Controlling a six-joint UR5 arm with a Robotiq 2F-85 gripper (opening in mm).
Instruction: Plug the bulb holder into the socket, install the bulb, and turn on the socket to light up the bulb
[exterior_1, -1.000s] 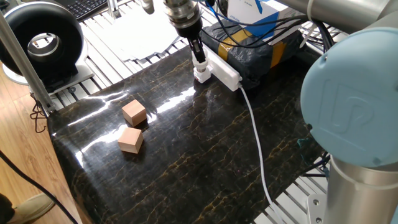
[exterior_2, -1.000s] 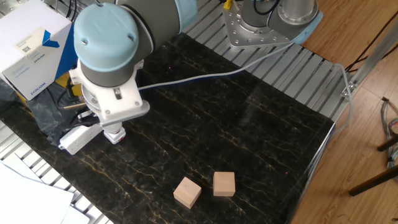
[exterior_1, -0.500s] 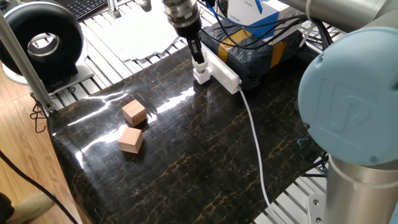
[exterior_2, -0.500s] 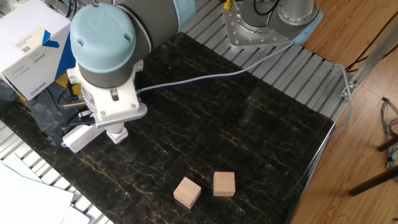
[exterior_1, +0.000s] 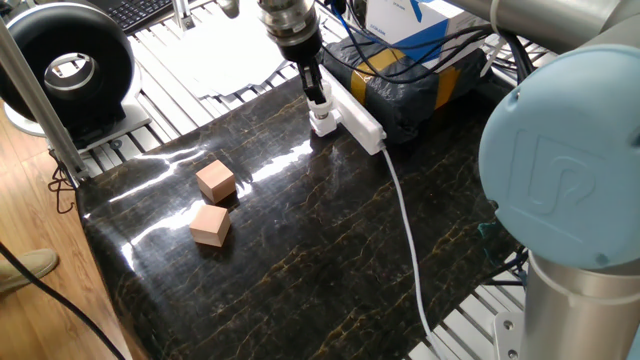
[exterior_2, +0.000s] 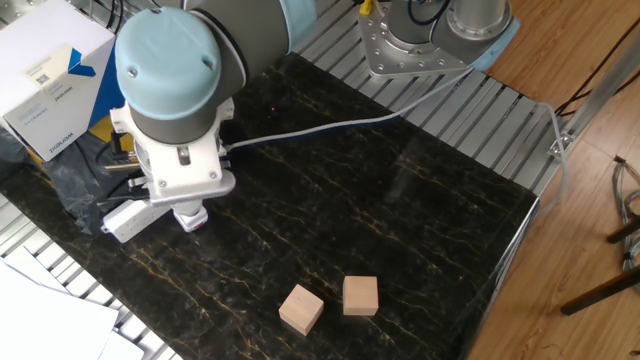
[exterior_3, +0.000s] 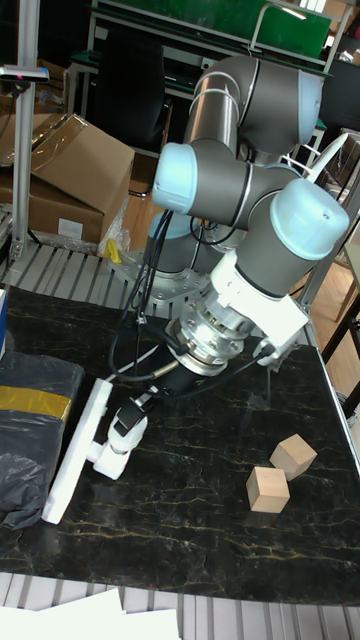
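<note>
One gripper hangs over the holder, which sits plugged against the side of the socket near the strip's middle. Its fingers are pinched on the white bulb, which stands in the holder just below them. The socket lies on the dark table beside the wrapped box. Two wooden blocks lie well apart from it, toward the table's other side.

White socket, bulb holder plugged in
</note>
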